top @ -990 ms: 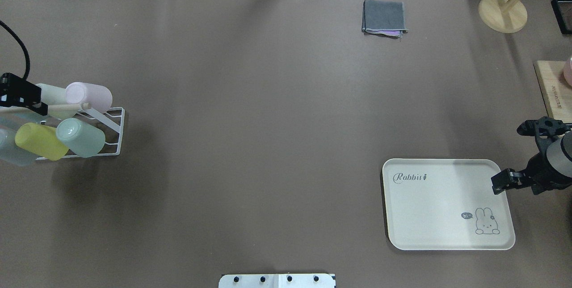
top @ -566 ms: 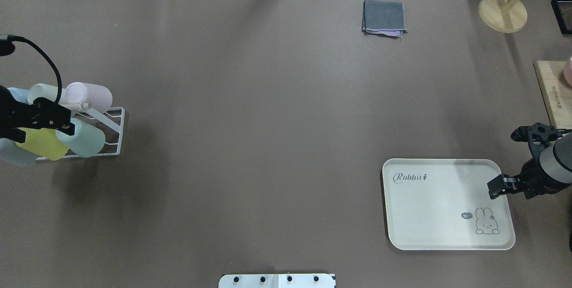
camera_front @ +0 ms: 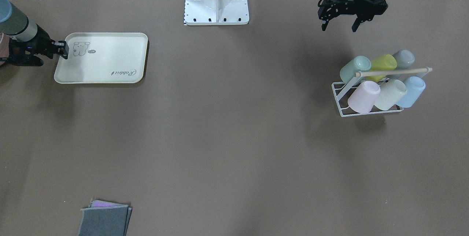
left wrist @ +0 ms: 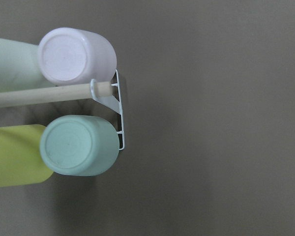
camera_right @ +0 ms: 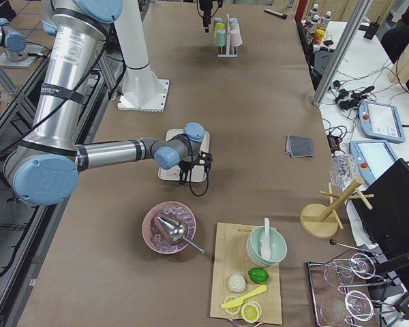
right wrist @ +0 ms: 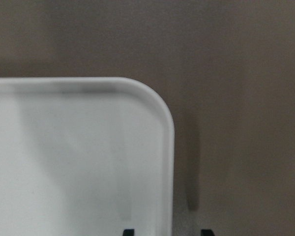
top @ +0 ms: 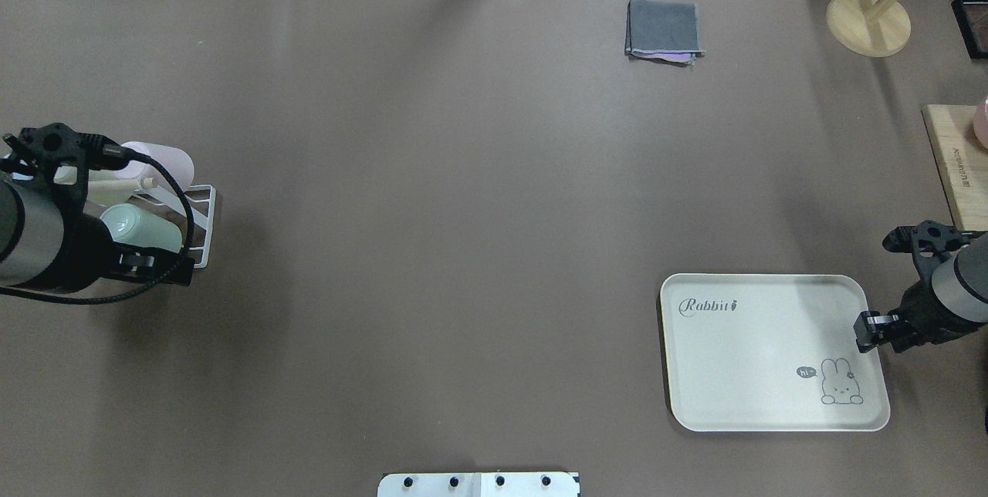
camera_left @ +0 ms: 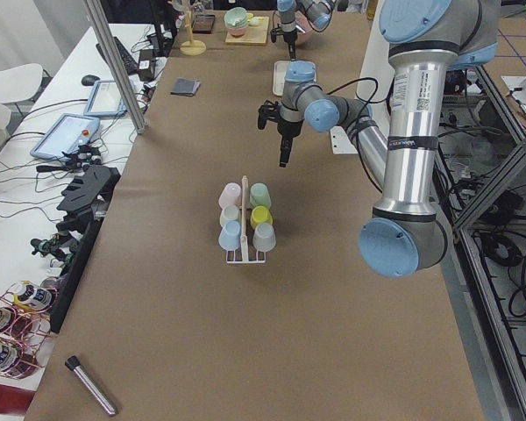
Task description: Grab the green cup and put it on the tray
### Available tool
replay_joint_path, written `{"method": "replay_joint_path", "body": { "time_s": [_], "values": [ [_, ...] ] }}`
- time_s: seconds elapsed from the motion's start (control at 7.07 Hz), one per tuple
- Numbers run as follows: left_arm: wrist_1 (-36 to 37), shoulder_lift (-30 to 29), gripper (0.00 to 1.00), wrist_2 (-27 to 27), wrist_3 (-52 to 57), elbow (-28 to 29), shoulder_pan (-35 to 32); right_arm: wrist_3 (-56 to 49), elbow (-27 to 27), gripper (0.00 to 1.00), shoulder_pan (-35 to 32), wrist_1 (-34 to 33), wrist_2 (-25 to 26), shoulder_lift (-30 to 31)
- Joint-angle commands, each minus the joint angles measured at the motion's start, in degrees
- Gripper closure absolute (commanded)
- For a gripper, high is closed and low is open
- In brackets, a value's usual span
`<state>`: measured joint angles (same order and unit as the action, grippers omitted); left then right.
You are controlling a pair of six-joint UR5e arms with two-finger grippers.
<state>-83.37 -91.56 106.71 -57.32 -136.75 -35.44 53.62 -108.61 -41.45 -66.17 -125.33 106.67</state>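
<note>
Left gripper (camera_front: 339,23): spread wide, empty, hanging just off the rack (camera_front: 338,93). At that rack's end, beside the yellow cup (camera_front: 383,63): green cup (camera_front: 354,68), tilted, base outward. Probably light, stiff, slightly slippery; best pinched across its sides near the base. Pale mint, smooth, matte.

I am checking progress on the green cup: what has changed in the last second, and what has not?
The left pincer has swept across the rack toward the robot and hangs by the green cup, open and empty. The right pincer slid slightly along the edge of the tray toward the robot, jaws open astride the rim. Cup, rack and tray have not moved.
</note>
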Motion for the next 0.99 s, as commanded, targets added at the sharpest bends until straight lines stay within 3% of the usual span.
{"method": "replay_joint_path", "body": {
  "time_s": [0.0, 0.28, 0.42, 0.85],
  "values": [
    [-0.12, 4.35, 0.02, -14.61, 0.01, -0.98, 12.60, 0.00, 0.41, 0.49, 0.05, 0.17, -0.26, 0.29],
    [3.11, 5.69, 0.02, -27.29, 1.24, -0.98, 23.17, 0.00, 0.85, 0.55, 0.05, 0.17, -0.26, 0.29],
    [5.65, 5.61, 0.02, -30.91, 4.29, -1.41, 25.75, 0.08, 0.86, 0.55, 0.05, 0.17, -0.26, 0.29],
    [13.13, 5.17, 0.02, -42.68, 26.20, -2.74, 26.56, 0.09, 1.03, 0.56, 0.14, 0.17, -0.26, 0.12]
  ]
}}
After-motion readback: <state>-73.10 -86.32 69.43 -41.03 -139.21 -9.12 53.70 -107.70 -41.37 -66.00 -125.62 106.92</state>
